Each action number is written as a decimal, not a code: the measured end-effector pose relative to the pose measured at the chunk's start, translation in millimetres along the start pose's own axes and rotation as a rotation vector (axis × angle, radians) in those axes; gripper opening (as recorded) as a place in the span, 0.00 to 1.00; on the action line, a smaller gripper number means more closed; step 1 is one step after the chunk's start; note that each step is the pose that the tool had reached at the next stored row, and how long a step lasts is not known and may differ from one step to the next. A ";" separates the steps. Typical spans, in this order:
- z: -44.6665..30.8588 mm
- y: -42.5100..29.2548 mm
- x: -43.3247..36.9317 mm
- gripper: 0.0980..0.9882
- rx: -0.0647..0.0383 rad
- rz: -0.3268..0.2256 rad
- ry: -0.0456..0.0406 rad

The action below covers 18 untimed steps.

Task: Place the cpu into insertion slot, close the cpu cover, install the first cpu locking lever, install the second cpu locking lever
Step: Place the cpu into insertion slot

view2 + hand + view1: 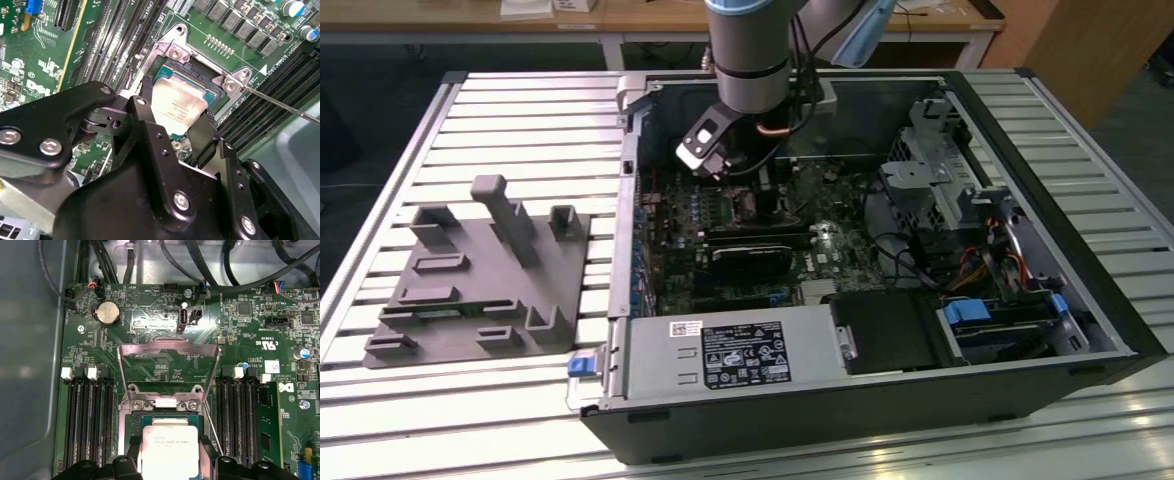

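Slatted metal tabletop (520,110) is filling most of the exterior view, with one wooden bench (654,20) running along the upper edge behind it. At the exterior view's left, one grey moulded fixture (480,270) is lying on the slats. Right of it, one open computer case (854,410) is lying on its side. One arm (754,60) is reaching down into the case from the upper centre. The parts under the arm's wrist are sitting in shadow there and are too small to tell apart.

In both wrist views, one gripper (175,120) (167,460) is pinching one cpu (177,105) (167,447), its two black fingers (202,137) pressing on opposite edges of the chip. The cpu is sitting over the one insertion slot (182,75) (131,422); whether it is resting in the slot or hovering just above is hard to tell, and the gripper body is cutting off its near edge. In the first wrist view, one cpu cover (169,345) is standing raised behind the slot, leaving it open. One thin wire lever (280,105) is slanting away from the slot's corner. One coin battery (108,314) is sitting on the green board (240,330).
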State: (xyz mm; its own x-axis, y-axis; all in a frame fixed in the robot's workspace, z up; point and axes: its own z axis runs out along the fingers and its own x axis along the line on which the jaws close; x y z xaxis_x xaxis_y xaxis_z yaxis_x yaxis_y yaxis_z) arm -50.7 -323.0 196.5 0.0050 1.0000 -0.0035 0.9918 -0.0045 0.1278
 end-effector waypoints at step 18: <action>3.8 -2.5 3.2 0.49 0.000 0.000 0.0006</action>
State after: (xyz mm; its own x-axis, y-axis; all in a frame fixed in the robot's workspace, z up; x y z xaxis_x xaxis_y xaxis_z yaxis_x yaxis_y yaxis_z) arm -52.7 -319.9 192.4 0.0053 1.0000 -0.0028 0.9918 -0.0049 0.1278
